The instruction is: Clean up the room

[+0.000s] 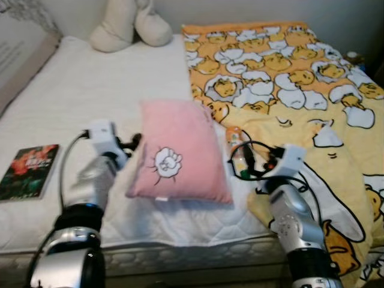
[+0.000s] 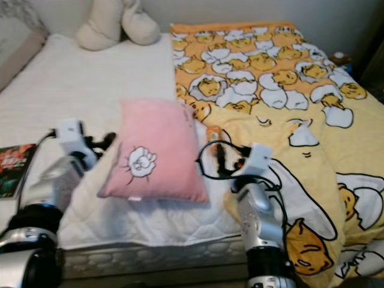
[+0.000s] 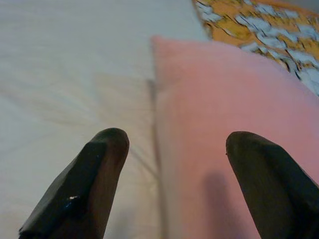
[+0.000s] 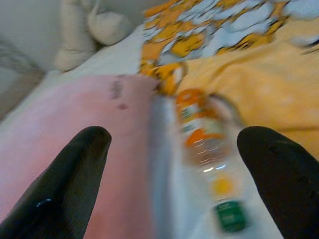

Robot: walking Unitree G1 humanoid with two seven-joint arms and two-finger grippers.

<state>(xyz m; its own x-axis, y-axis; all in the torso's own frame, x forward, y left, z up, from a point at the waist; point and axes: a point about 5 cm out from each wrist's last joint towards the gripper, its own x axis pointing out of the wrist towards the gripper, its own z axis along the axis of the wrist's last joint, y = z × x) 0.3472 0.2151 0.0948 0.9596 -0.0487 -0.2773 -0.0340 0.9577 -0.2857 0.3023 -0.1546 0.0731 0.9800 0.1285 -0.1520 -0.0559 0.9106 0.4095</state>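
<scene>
I have both tools spread wide over the bed (image 1: 90,90): the left tool (image 3: 169,149) sits at the left edge of the pink pillow (image 1: 177,153), the right tool (image 4: 172,164) faces a plastic bottle (image 1: 239,157) (orange label, green cap) lying just right of the pillow, beside the yellow blanket (image 1: 300,78).

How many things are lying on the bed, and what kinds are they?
Pink square pillow with a white cartoon patch: 1
Clear plastic bottle with an orange label and green cap: 1
Dark-covered book: 1
Cream plush toy: 1
Orange cartoon-print blanket: 1
Large grey printed cushion: 1
Total: 6
</scene>
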